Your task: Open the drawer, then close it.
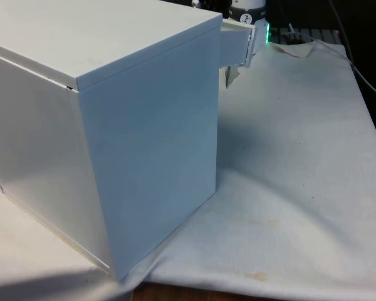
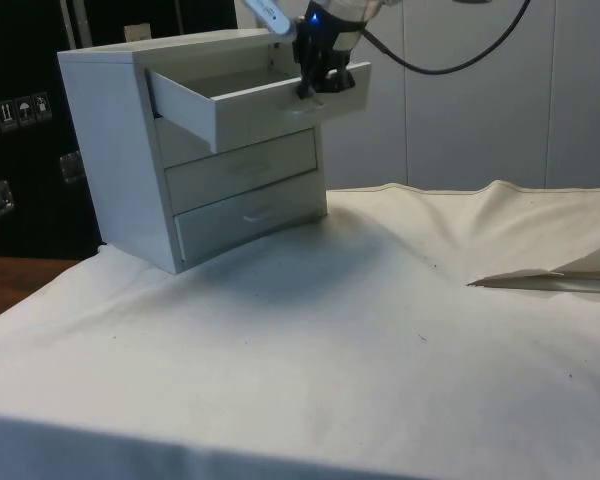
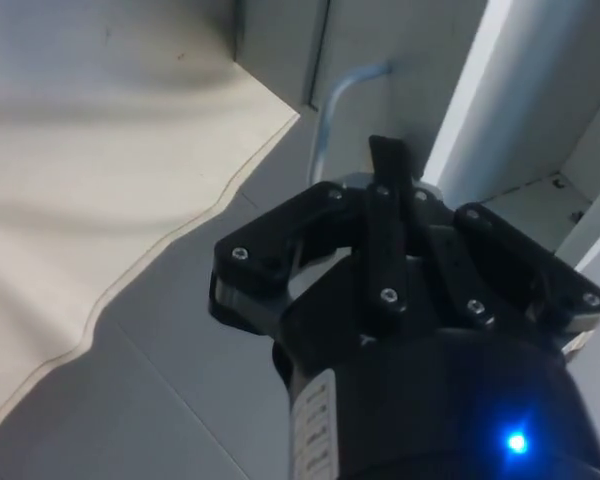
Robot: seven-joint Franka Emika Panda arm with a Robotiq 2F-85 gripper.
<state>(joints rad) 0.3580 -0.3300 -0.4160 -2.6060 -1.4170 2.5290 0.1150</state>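
Note:
A white chest of drawers point(image 2: 120, 150) stands on the cloth, three drawers high, and turns its back to the front view point(image 1: 113, 125). Its top drawer point(image 2: 250, 100) is pulled well out and juts past the chest's corner point(image 1: 235, 44). My gripper point(image 2: 306, 92) hangs at the outer face of that drawer's front panel, fingers pointing down and close together where the handle sits. In the wrist view the black fingers point(image 3: 385, 230) lie against the panel point(image 3: 480, 110), and the gripper point(image 3: 395, 160) partly hides the top handle. The top drawer's curved handle point(image 3: 330, 110) shows beside the gripper.
The two lower drawers point(image 2: 245, 195) are pushed in. White cloth point(image 2: 380, 330) covers the table with open room in front of the chest. A raised fold in the cloth point(image 2: 550, 278) lies at the side view's right. The table's edge is near the chest's base point(image 1: 138, 291).

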